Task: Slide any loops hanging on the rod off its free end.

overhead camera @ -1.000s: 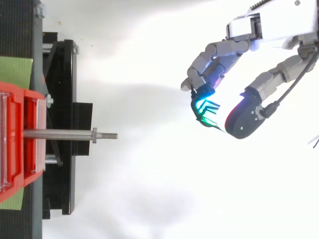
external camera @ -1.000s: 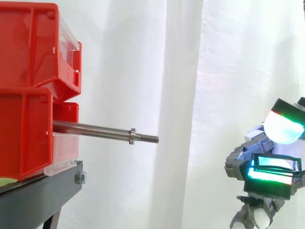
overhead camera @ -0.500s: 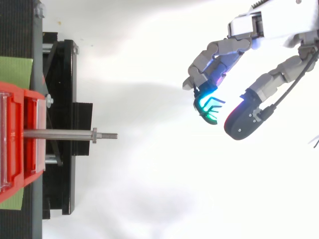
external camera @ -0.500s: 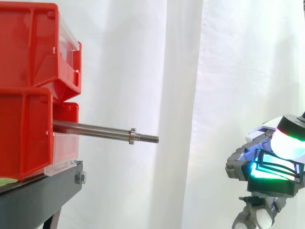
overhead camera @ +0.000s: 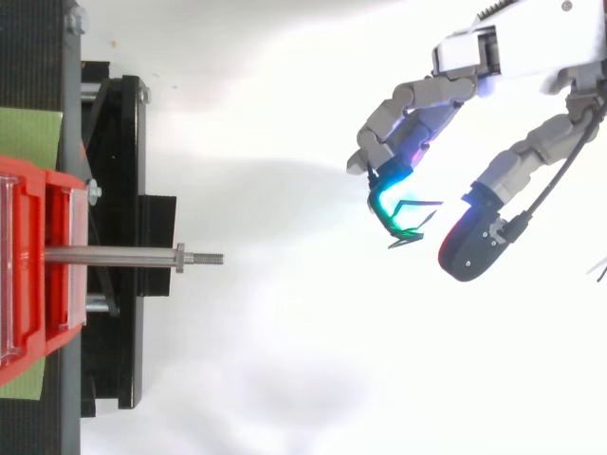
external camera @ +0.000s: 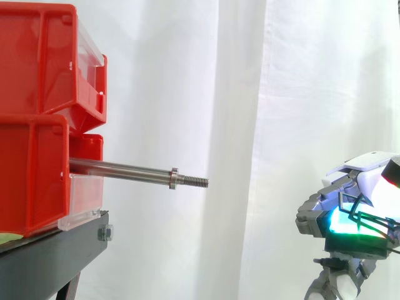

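Note:
The steel rod [external camera: 125, 170] sticks out level from the red bins [external camera: 37, 125] toward the right. Its threaded free end [external camera: 195, 182] sits past a small collar [external camera: 174, 178], and nothing hangs on the rod [overhead camera: 114, 255]. Far to the right and lower, my hand [overhead camera: 427, 95] has its thumb spread away from the fingers. A bundle of thin dark loops [overhead camera: 408, 226] lies against the green-glowing fingertip [overhead camera: 384, 190], with the thumb pad [overhead camera: 469, 251] apart from it. In the side view the loops [external camera: 357, 209] rest across the glowing pad of the hand [external camera: 315, 215].
Stacked red bins stand on a black stand [overhead camera: 119, 237] at the left, with a green strip [overhead camera: 28, 137] on it. A white curtain [external camera: 250, 94] hangs behind. Open space separates the rod's tip from the hand.
The thumb has swung away from the fingers, opening a gap where the loops were pinched. The loops now stay against the green fingertip alone. The rod has not moved.

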{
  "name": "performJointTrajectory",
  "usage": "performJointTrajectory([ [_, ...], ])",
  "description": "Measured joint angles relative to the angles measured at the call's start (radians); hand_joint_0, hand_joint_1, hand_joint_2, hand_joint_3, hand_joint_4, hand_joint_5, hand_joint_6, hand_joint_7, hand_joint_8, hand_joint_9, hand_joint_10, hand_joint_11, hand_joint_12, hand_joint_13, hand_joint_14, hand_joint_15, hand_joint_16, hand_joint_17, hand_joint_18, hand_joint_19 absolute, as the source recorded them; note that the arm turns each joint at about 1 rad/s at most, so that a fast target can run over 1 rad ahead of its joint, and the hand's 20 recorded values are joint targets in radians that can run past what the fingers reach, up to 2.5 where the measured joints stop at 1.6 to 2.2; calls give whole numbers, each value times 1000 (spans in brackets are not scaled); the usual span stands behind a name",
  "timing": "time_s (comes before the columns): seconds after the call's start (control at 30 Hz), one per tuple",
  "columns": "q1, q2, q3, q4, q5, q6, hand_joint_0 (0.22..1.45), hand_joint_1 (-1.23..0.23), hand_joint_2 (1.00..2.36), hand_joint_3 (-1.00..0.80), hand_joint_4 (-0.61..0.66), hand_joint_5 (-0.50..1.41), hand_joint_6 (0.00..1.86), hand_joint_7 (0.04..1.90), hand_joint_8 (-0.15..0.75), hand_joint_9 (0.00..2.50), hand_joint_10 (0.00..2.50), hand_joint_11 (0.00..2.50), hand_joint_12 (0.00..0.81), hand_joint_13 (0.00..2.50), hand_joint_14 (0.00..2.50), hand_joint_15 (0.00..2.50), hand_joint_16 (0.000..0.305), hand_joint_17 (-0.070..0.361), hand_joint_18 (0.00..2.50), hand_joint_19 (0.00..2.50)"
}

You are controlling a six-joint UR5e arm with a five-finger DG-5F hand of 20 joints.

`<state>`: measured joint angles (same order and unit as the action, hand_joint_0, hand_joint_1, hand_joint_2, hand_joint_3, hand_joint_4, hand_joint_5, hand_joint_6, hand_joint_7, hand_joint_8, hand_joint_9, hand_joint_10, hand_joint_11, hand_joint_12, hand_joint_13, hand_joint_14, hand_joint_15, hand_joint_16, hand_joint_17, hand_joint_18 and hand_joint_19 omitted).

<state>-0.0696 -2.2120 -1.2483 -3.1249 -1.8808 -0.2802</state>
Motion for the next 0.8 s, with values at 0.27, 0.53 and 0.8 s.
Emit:
performJointTrajectory([
  [0.27,2,0,0,-5,0,4,479,-792,1000,-500,207,-179,793,1260,278,683,5,170,303,530,0,0,45,102,473,0],
  [0.53,2,0,0,-6,-1,6,440,-738,1000,-500,222,-177,793,1217,295,686,5,160,321,540,0,0,49,110,496,0],
  [0.8,3,0,0,-6,0,6,561,-622,1000,-500,189,-164,754,1318,264,678,6,172,286,517,0,0,42,94,444,19],
])
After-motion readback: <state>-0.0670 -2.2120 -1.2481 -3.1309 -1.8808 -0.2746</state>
